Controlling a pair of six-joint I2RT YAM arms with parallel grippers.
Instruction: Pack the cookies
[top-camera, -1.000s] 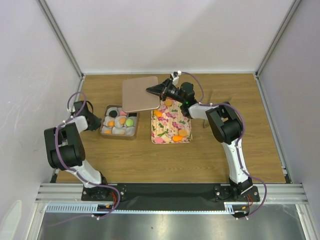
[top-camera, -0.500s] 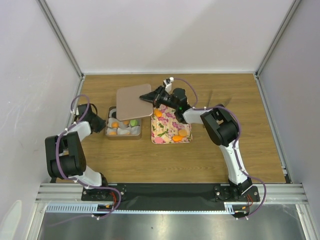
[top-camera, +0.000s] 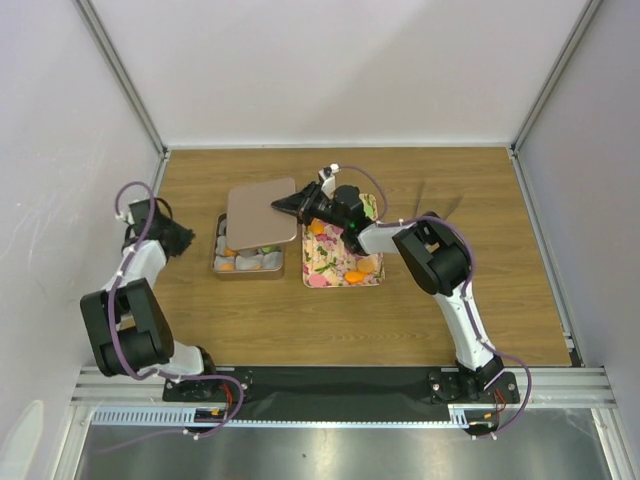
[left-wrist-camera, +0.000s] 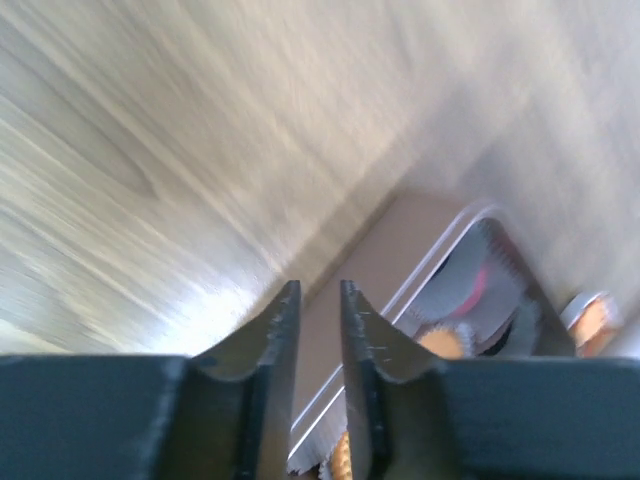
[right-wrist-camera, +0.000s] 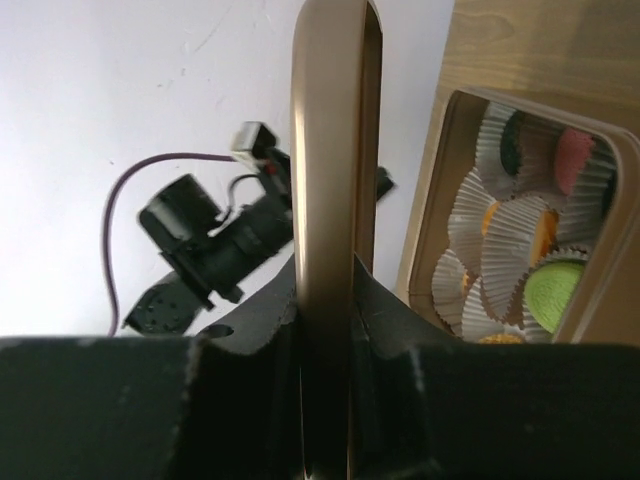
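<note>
Lid (top-camera: 261, 213), pinched in right end effector (top-camera: 283, 204), slid over tabletop tin (top-camera: 247, 266); left end effector (left-wrist-camera: 319, 295) ajar, empty.

Overhead plus wrist close-ups; cookies (right-wrist-camera: 548, 288) common

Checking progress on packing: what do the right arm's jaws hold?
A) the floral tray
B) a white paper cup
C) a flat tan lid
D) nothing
C: the right jaws clamp the edge of the flat tan lid, which in the top view partly covers the tin of cookies.
</note>
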